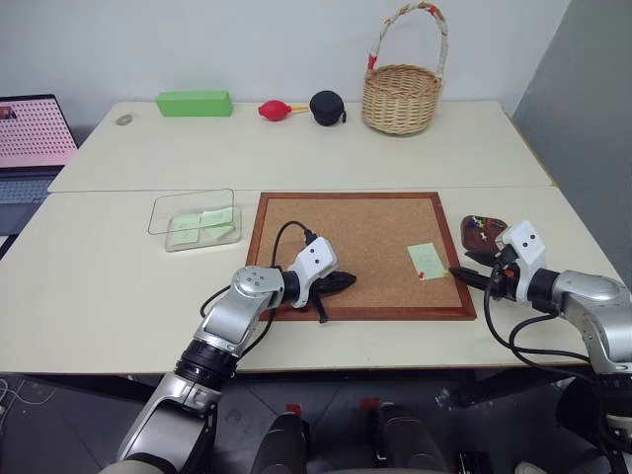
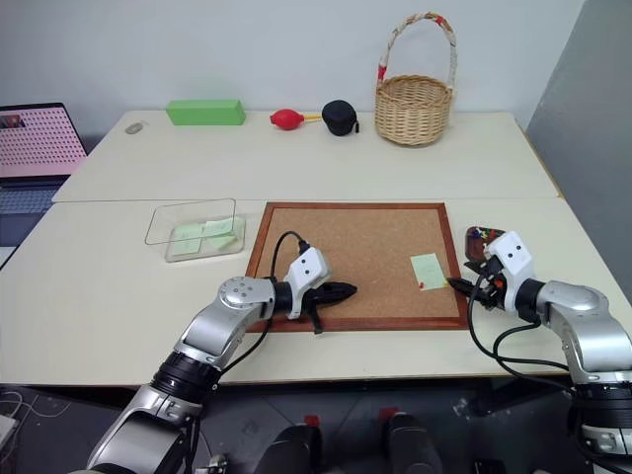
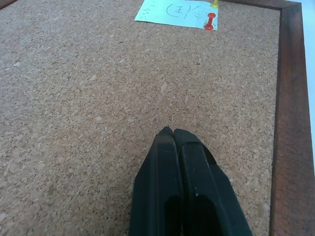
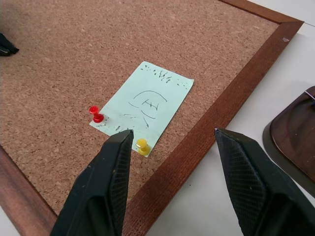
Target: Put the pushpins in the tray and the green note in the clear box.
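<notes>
The green note (image 4: 147, 103) lies flat near the right edge of the corkboard (image 1: 346, 237), with a red pushpin (image 4: 96, 114) and a yellow pushpin (image 4: 142, 146) stuck through its near corners. My right gripper (image 4: 172, 132) is open just off the board's right frame, its fingertips short of the note and the yellow pin between them. The dark tray (image 1: 484, 232) sits on the table right of the board, just behind this gripper, with small coloured pins in it. My left gripper (image 3: 170, 130) is shut and empty over the board's near left part. The clear box (image 1: 195, 219) stands left of the board with pale green notes inside.
On the far table stand a wicker basket (image 1: 401, 97), a black round case (image 1: 328, 108), a red blower (image 1: 274, 110) and a bright green block (image 1: 194, 103). A laptop (image 1: 30, 138) sits at the far left edge. The grey wall is close on the right.
</notes>
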Action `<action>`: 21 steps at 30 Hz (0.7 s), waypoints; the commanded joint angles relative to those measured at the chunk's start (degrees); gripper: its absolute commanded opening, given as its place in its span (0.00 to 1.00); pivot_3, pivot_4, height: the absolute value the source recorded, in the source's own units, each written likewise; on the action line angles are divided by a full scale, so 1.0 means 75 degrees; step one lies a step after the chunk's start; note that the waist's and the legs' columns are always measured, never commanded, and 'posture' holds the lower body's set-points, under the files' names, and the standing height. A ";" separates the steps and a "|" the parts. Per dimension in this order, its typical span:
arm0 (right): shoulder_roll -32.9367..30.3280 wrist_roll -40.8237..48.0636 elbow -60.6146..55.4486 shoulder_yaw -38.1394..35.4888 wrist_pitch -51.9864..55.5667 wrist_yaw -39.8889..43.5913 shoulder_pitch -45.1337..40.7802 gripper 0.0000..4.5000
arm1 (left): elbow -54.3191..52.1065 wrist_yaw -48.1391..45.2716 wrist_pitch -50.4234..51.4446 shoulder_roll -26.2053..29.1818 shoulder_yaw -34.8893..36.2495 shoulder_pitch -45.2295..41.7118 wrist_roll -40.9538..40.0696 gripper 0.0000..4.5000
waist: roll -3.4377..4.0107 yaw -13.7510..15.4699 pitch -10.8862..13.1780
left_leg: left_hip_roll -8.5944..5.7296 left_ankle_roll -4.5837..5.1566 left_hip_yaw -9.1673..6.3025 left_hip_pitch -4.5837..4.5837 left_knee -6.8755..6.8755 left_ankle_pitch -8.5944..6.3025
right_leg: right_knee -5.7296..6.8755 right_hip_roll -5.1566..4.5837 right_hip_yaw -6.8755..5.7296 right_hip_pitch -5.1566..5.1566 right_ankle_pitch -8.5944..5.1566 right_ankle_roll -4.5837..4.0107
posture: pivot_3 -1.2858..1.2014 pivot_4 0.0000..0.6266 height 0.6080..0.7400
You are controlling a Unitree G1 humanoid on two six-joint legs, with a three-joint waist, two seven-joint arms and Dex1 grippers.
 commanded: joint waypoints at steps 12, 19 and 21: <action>0.0124 -0.0438 0.0330 0.0506 -0.0703 -0.0016 -0.0251 0.46 | 0.0238 -0.0095 0.0189 0.0132 -0.0257 0.0267 0.0260 0.00 | 0.0000 0.0002 0.0000 | 0.0000 0.0000 0.0001 -0.0001 0.0000 0.0000 | -0.0002 0.0000 0.0001 0.0000 0.0000 0.0001 | 0.52 0.24 1.00; 0.0104 -0.0321 0.0140 0.0421 -0.0625 0.0076 -0.0127 0.16 | 0.0249 -0.0090 0.0161 0.0134 -0.0274 0.0270 0.0285 0.00 | 0.0000 0.0002 0.0000 | 0.0000 0.0000 0.0000 -0.0001 0.0000 0.0000 | -0.0002 0.0000 0.0000 -0.0001 0.0000 0.0000 | 0.52 0.24 1.00; 0.0083 -0.0278 0.0063 0.0398 -0.0613 0.0111 -0.0088 0.08 | 0.0258 -0.0092 0.0149 0.0137 -0.0287 0.0268 0.0299 0.00 | 0.0000 0.0002 0.0000 | 0.0000 0.0000 0.0000 -0.0002 0.0000 0.0000 | -0.0002 0.0000 0.0000 -0.0001 0.0000 0.0001 | 0.52 0.24 1.00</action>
